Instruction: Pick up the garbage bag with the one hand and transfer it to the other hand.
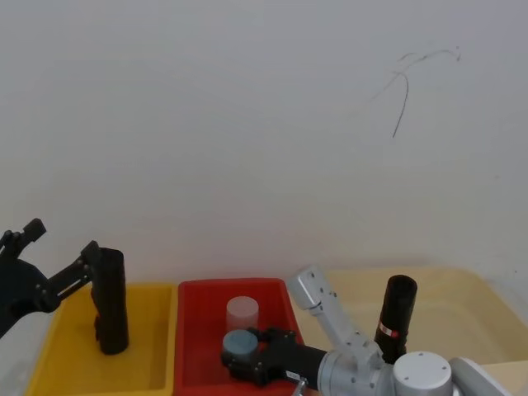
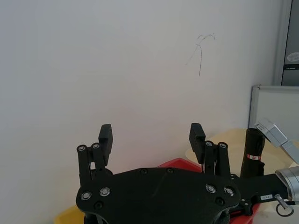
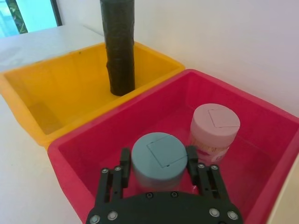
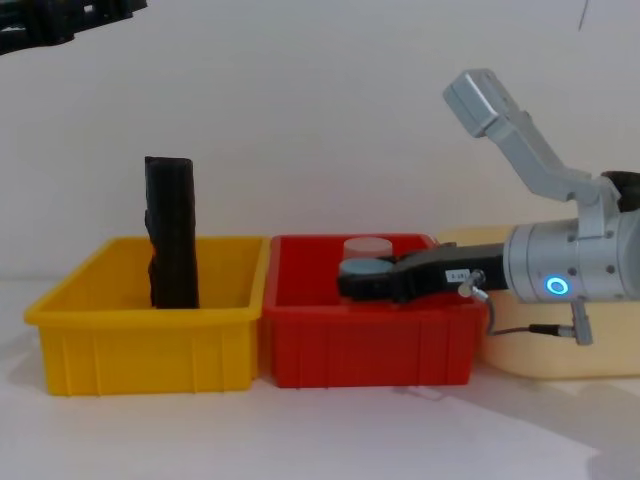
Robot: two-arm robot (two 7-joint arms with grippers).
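Note:
The garbage bag [image 1: 398, 307], a black roll with a red-and-white band, stands upright in the cream bin [image 1: 462, 301] at the right; the left wrist view shows it too [image 2: 252, 150]. Neither gripper touches it. My right gripper [image 3: 158, 164] reaches left into the red bin [image 1: 198, 330], its fingers shut around a blue-lidded jar [image 3: 159, 156], also in the chest view [image 4: 368, 272]. My left gripper [image 2: 150, 135] hangs open and empty, high above the yellow bin's left side [image 1: 62, 241].
A plain black roll [image 1: 111, 301] stands in the yellow bin [image 4: 150, 345], close to my left gripper's fingertip. A pink-lidded jar [image 3: 215, 126] sits in the red bin behind the blue one. The three bins stand side by side before a white wall.

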